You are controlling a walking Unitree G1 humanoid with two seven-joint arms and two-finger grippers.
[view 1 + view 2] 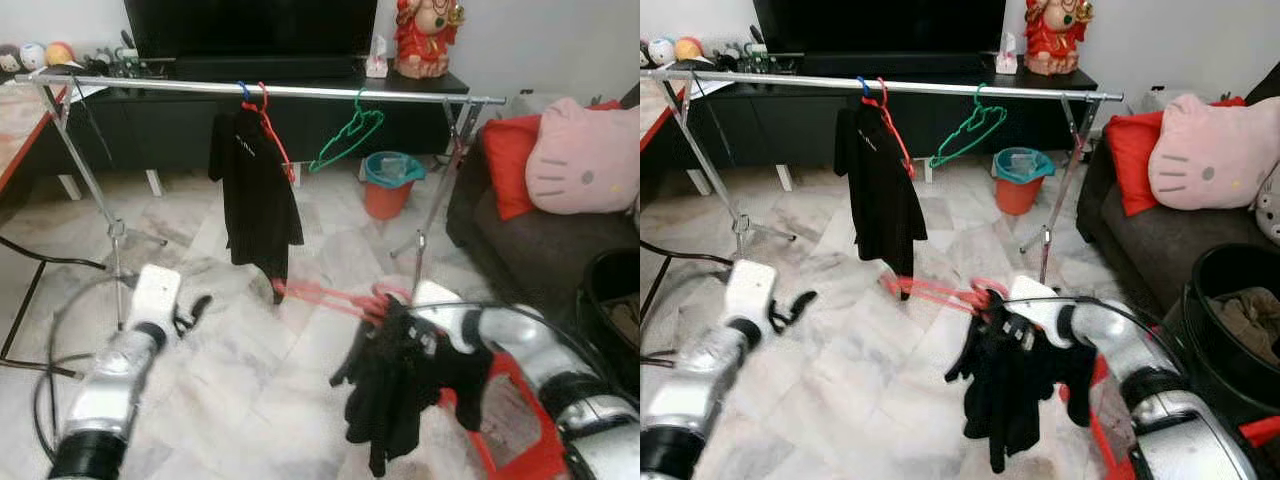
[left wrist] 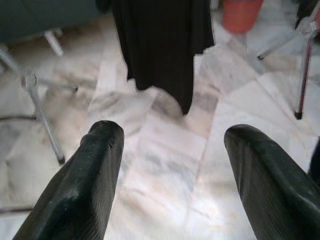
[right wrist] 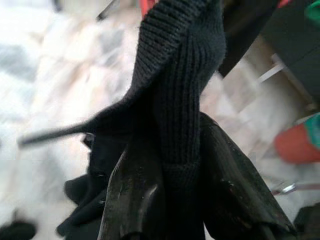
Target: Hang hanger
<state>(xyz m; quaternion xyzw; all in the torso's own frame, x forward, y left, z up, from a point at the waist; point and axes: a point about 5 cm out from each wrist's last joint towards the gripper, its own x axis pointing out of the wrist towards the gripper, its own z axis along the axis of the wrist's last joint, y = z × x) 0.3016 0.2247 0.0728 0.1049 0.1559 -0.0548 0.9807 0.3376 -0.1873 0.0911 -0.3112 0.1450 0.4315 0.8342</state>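
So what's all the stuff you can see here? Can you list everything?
rail: one, silver, across the room on two stands
black garment on rail: one, on a blue hanger left of middle
green hanger: one, bare, on the rail to the right
black garment in grip: one, on a red hanger, low over the floor
bin: one, orange with teal liner, behind the rail
cushions: one red, one pink cat-face, on the dark sofa
figurine: one, red, on the black cabinet
left gripper: fingers open, over bare floor
right gripper: fingers shut on the garment
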